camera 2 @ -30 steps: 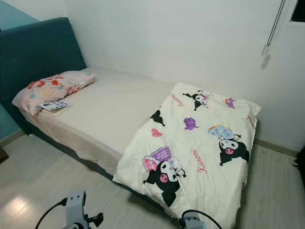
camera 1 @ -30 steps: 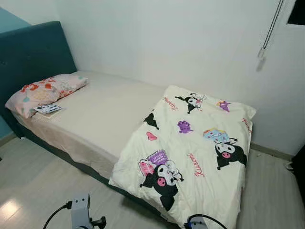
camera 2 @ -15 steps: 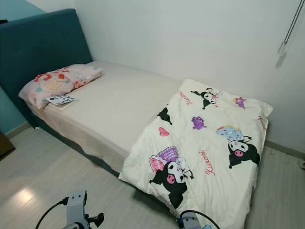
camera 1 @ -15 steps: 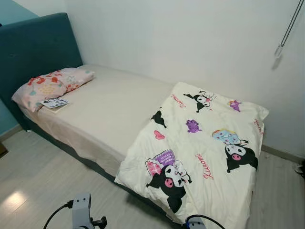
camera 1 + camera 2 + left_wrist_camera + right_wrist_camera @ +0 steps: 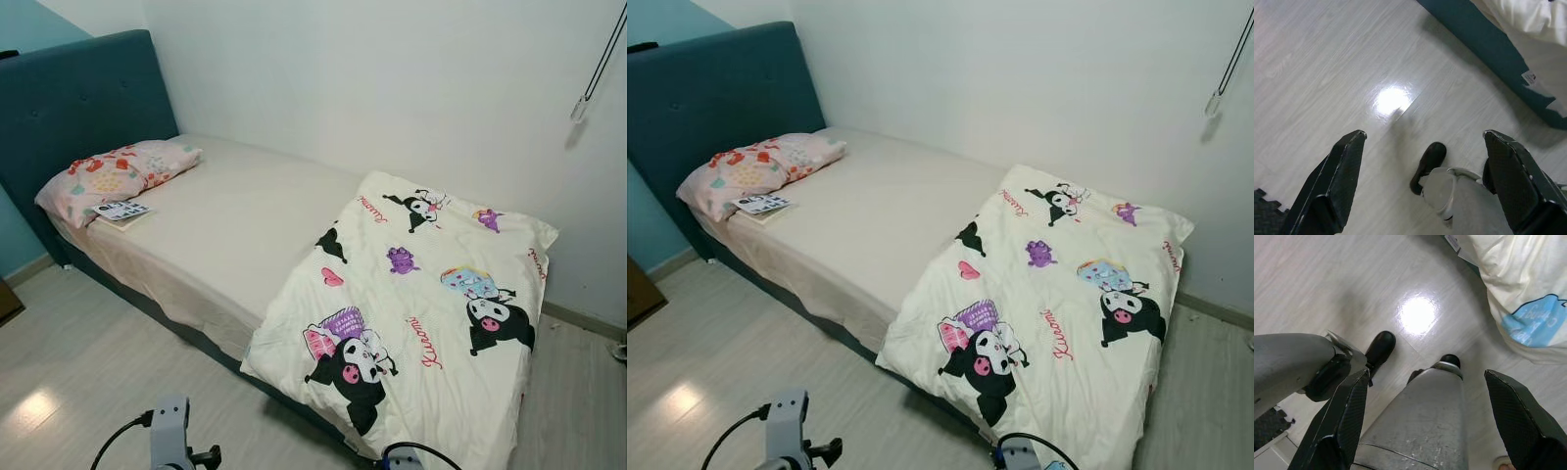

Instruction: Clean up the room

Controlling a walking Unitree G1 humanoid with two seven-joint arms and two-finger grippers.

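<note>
Camera has swung since a second ago: whole scene slid right in frame, more of the teal upholstered headboard [image 5: 78,98] and floor at the head end now in view; bed contents sit as they did.

Low single bed with a beige fitted sheet [image 5: 225,225] runs along the white wall, ahead of both hands. Cream cartoon-print quilt [image 5: 421,313] covers the foot half, ahead of the right hand; its near edge hangs over the bed side toward the pale wood-look floor [image 5: 88,372]. Pink patterned pillow [image 5: 113,176] lies at the head end against the headboard, far ahead and outward of the left hand. Small black-and-white printed booklet [image 5: 120,210] rests on the sheet touching the pillow's near edge. Blind cord with a white pull [image 5: 586,93] hangs on the wall beyond the quilt.

Left hand [image 5: 1425,181] hangs low over the floor, fingers wide apart, nothing between them; teal bed base [image 5: 1488,49] ahead of it. Right hand [image 5: 1425,421] also points down, fingers spread wide, empty; the robot's silver legs and black feet lie below it, quilt edge just ahead.
</note>
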